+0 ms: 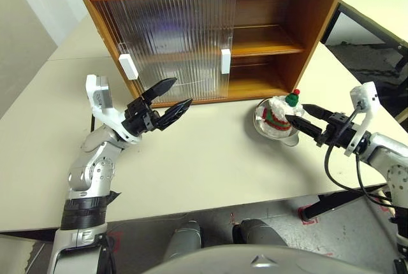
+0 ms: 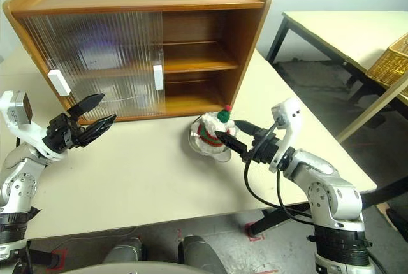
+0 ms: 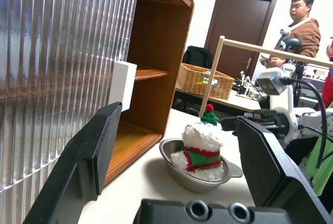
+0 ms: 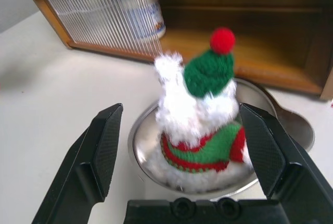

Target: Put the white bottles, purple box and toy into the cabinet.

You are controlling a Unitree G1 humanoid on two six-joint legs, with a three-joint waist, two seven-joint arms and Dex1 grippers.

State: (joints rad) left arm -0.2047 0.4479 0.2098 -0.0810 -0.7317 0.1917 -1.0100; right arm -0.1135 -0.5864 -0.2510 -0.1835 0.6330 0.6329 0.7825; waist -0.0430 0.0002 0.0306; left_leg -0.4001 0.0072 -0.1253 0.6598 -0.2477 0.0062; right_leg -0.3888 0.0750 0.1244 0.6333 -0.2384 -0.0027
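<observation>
Head views: the cabinet (image 1: 210, 32) stands on the pale bench (image 1: 191, 159), its two ribbed sliding doors drawn to the robot's left half so that the right half, with its middle shelf, is exposed. The toy (image 1: 278, 113) sits upright in a steel bowl (image 1: 268, 129) on the bench just in front of the cabinet's open right side, outside it. The left end effector (image 1: 164, 103) hovers above the bench in front of the doors, fingers spread and holding nothing; the right end effector (image 1: 303, 118) has its fingers likewise spread, tips close beside the toy, with contact not discernible. Right wrist view: the toy (image 4: 200, 114) stands between the parted fingers (image 4: 104, 146) with a clear gap only on the left side, and a white jar with bluish print (image 4: 151, 13) appears behind the ribbed door on the cabinet's lower level, a detail lost in the head views, where the panels reveal only faint shapes. Left wrist view: a person (image 3: 294, 21) stands in the background beside a wicker basket (image 3: 205, 81) on another table. The purple box cannot be made out behind the translucent doors.
</observation>
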